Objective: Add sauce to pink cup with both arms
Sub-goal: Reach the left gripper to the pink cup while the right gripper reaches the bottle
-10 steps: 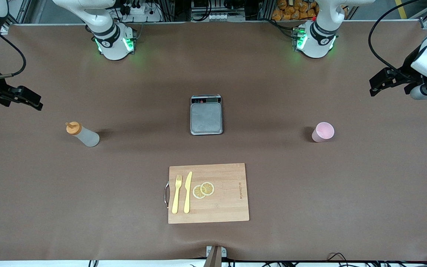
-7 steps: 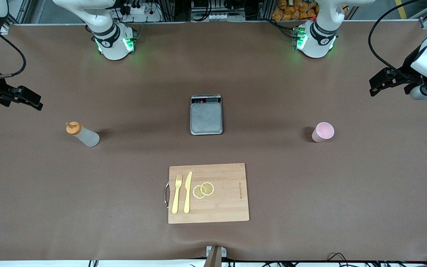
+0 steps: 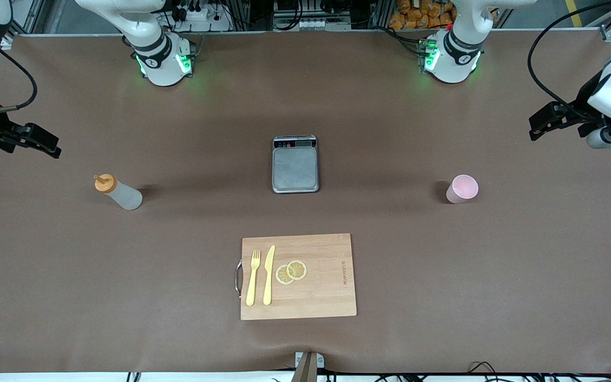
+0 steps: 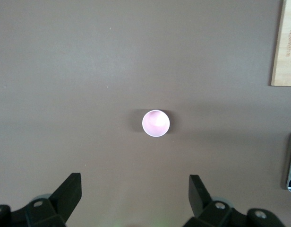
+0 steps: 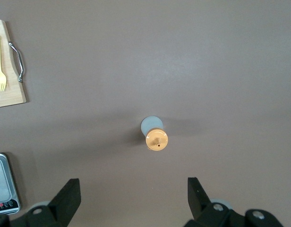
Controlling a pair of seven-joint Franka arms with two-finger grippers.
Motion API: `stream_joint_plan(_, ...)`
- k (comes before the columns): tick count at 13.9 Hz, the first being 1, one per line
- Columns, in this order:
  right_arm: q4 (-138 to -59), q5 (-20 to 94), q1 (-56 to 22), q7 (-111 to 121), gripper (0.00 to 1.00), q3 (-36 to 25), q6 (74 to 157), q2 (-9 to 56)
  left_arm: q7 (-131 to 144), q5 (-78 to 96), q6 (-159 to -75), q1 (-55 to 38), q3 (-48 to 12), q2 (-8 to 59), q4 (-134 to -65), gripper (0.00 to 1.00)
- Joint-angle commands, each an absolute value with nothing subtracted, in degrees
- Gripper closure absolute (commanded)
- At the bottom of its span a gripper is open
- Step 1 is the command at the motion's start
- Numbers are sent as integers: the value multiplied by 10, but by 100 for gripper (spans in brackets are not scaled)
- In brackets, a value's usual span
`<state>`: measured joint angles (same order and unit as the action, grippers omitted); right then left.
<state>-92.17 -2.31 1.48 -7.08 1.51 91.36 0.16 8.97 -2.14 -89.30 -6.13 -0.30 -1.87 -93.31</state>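
Front view, scanning across: right gripper hangs high over the right arm's end of the table with its jaws spread and empty, the sauce bottle stands upright on the table under it, then scale and cutting board mid-table, and the pink cup stands upright toward the left arm's end with the left gripper above that end, also spread and empty. Looks like the approach step (nothing grasped yet). Next, I'd guess, each arm drops straight down: right onto the bottle's body, left around the cup.
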Motion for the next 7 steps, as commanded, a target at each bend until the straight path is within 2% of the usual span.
stream_joint_plan(1,-929,-33,16,-80,0,16,916,-5,78,-12,-895,-60,-1,-7,-948,0)
stream_joint_plan(3,-937,-33,17,-80,0,15,918,-3,78,-13,-931,-61,-1,-7,-982,0)
stream_joint_plan(7,-951,-33,22,-80,0,13,918,2,78,-14,-1071,-42,-3,-19,-1120,0)
